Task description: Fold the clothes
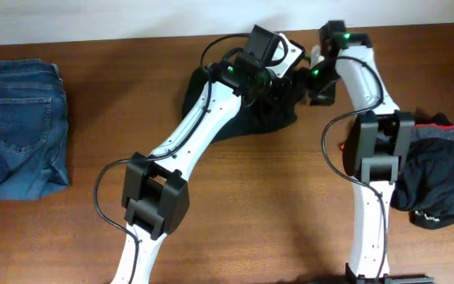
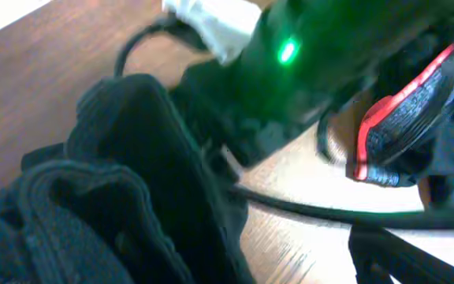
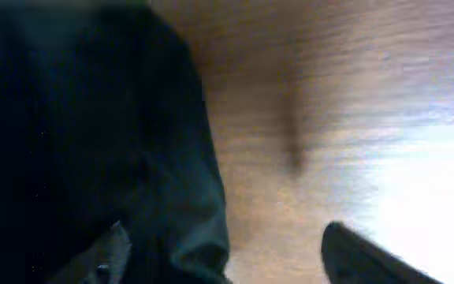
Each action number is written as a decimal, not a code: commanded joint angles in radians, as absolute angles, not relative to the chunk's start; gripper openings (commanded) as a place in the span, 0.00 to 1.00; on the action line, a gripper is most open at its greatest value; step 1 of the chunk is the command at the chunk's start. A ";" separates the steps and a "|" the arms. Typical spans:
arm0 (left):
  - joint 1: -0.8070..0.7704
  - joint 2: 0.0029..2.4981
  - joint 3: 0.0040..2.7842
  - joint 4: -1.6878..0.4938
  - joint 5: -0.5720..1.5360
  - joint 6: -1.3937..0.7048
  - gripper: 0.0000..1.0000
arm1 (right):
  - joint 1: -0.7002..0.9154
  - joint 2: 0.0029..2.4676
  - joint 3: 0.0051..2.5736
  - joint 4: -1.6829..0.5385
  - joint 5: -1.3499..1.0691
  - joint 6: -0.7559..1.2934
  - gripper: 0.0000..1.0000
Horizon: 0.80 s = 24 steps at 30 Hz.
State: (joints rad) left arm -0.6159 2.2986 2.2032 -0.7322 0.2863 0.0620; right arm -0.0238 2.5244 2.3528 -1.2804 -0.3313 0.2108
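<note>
A crumpled black garment (image 1: 258, 122) of the clothes lies at the table's far middle. Both arms meet over its right edge. My left gripper (image 1: 280, 84) hangs well above it, open; in the left wrist view the black cloth (image 2: 109, 181) fills the left side, bare wood shows between the jaws (image 2: 227, 272), and one finger (image 2: 392, 256) shows at the lower right. My right gripper (image 1: 319, 88) is open too, fingers (image 3: 361, 256) wide apart, with the cloth's edge (image 3: 77, 134) lying loose beside the left one. A second black garment with a red-edged grey waistband (image 1: 440, 170) lies at the right.
Folded blue jeans (image 1: 18, 130) rest at the table's left edge. The right arm's base (image 1: 338, 282) stands beside the second garment. Bare wooden table (image 1: 290, 197) stretches across the front. A black cable (image 2: 329, 211) runs across the left wrist view.
</note>
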 commanded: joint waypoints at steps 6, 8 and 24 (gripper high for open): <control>-0.625 2.307 2.236 -0.661 0.292 0.067 0.99 | -0.136 2.512 2.663 -1.439 -0.375 0.180 0.91; -0.625 2.307 2.263 -0.657 0.292 0.068 0.99 | -0.145 2.512 2.711 -1.474 -0.379 0.163 0.91; -0.169 2.306 2.524 -0.889 0.497 -0.189 0.99 | -0.077 2.489 2.794 -1.528 -0.645 0.007 0.63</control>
